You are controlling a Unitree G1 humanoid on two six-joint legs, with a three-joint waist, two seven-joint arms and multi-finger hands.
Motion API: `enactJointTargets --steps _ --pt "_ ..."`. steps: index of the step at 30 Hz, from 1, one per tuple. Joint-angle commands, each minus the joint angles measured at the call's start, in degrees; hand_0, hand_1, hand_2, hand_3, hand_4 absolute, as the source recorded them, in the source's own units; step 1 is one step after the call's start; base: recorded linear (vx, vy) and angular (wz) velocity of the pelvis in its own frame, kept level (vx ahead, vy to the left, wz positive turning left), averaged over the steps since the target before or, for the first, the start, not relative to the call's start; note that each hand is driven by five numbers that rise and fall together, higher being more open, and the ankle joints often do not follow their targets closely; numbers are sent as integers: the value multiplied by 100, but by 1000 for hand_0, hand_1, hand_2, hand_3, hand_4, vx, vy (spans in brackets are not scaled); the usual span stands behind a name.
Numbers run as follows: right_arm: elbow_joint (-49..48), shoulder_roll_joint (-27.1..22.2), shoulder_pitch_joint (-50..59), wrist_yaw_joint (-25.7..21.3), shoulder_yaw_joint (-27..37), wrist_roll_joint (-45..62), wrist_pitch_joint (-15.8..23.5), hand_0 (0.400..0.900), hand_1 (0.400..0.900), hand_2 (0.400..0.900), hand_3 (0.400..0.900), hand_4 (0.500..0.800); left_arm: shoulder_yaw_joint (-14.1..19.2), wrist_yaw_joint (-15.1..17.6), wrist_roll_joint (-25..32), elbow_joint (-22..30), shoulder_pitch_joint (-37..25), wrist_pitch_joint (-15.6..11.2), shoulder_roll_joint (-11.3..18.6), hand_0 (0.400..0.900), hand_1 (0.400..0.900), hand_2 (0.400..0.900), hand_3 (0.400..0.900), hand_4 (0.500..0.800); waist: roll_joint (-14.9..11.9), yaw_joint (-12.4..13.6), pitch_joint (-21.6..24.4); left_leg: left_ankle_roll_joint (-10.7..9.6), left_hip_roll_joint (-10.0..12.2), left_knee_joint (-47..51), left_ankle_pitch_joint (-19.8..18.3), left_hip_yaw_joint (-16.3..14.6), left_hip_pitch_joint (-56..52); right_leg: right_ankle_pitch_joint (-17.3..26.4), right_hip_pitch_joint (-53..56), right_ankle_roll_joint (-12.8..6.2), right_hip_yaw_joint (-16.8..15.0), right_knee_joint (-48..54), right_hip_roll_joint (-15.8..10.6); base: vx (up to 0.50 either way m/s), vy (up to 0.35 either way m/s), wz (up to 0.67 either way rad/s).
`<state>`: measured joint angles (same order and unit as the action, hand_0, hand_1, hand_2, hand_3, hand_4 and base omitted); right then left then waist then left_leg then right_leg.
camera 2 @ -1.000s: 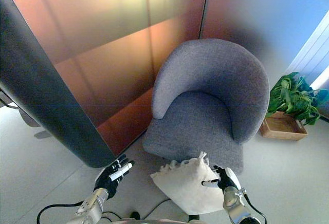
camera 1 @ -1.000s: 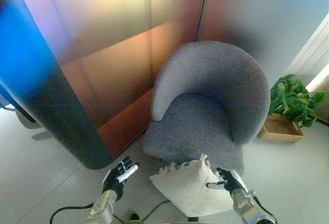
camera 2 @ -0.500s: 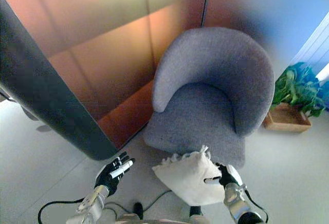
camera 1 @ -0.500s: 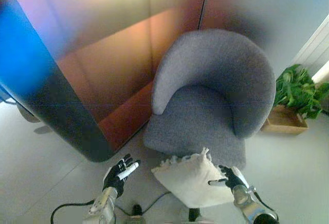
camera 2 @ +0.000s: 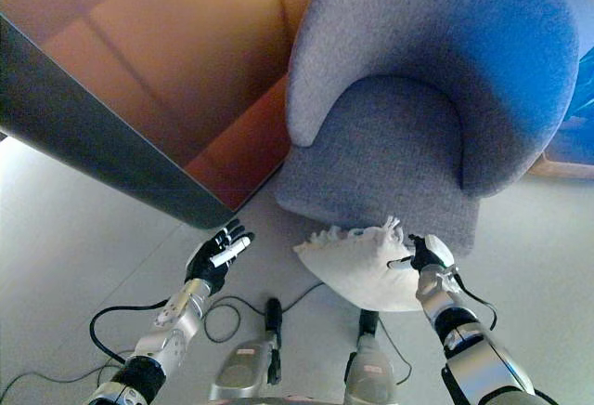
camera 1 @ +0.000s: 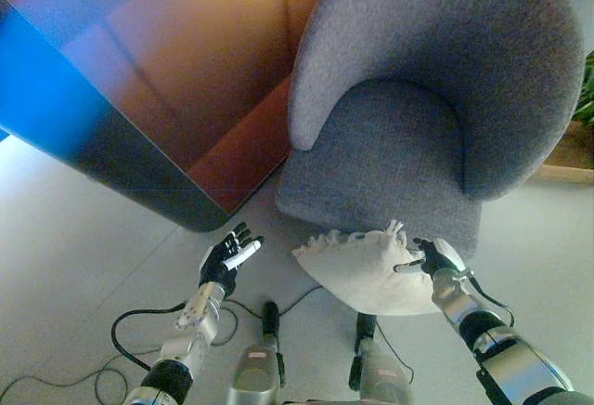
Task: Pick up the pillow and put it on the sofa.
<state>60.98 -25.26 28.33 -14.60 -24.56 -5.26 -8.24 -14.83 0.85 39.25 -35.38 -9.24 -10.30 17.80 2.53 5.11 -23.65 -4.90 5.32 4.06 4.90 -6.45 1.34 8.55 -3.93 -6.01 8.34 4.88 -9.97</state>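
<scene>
— What have you got in hand?

— My right hand (camera 1: pixel 429 258) is curled round the right edge of the pillow (camera 1: pixel 364 266), fingers and thumb pinching the cloth. The pillow hangs off that hand toward my left, clear of the floor as far as I can judge, with its frilled top edge pointing away from me.

— And the other hand?

— My left hand (camera 1: pixel 228 255) is well off to the left of the pillow, fingers spread and relaxed, carrying nothing.

— How does the pillow behave?

— I'd call it light and very soft. It sags and bulges around my grip, so a one-sided pinch lets the far end droop and swing. The cloth isn't slippery, and nothing about it is fragile. A steadier hold would be my left hand under the loose left edge, so both sides are supported.

— Where is the seat from there?

— Just beyond my right hand: the front edge of the grey sofa (camera 1: pixel 436 98) sits right past the pillow's frill, its seat hollow farther on and the curved back farthest. Off beyond my left hand is a brown wall panel (camera 1: pixel 176 61)

— So what's left?

— Lift forward over the front edge and let go on the seat
</scene>
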Motion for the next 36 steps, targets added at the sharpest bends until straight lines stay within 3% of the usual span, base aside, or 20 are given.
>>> enactJointTargets --steps 1,14,24,35,36 --pt "110 -503 771 -268 -310 -62 21 900 900 900 900 800 -339 74 277 507 -425 -605 202 900 900 900 900 800 -131 147 -41 -23 -12 -853 -419 705 604 -103 -378 -573 -155 -667 -644 -80 13 0" --pt "610 -755 1789 82 -649 -262 -285 900 900 900 900 800 -519 212 356 770 -963 -933 303 900 900 900 900 800 -15 217 -609 -45 -49 -1067 -304 737 1261 31 -990 -554 -147 -770 -617 -81 -7 0" --pt "908 -827 2364 217 -803 -129 -275 900 900 900 900 800 -702 435 413 1217 -1260 -1085 376 900 900 900 900 800 81 238 -614 -45 -114 -1268 -267 722 1973 120 -1695 -544 -65 -918 -653 -53 0 3" --pt "927 -851 2822 388 -919 -189 -345 900 900 900 900 800 -762 536 466 1298 -1382 -1085 345 900 900 900 900 800 158 233 -614 -51 -166 -1310 -226 652 2362 213 -2141 -546 6 -929 -686 -24 -1 1" --pt "940 -855 2857 413 -932 -199 -371 696 696 696 696 678 -768 537 466 1301 -1388 -1095 332 900 900 900 900 800 167 236 -614 -49 -174 -1299 -219 646 2374 221 -2164 -544 11 -925 -689 0 0 0"
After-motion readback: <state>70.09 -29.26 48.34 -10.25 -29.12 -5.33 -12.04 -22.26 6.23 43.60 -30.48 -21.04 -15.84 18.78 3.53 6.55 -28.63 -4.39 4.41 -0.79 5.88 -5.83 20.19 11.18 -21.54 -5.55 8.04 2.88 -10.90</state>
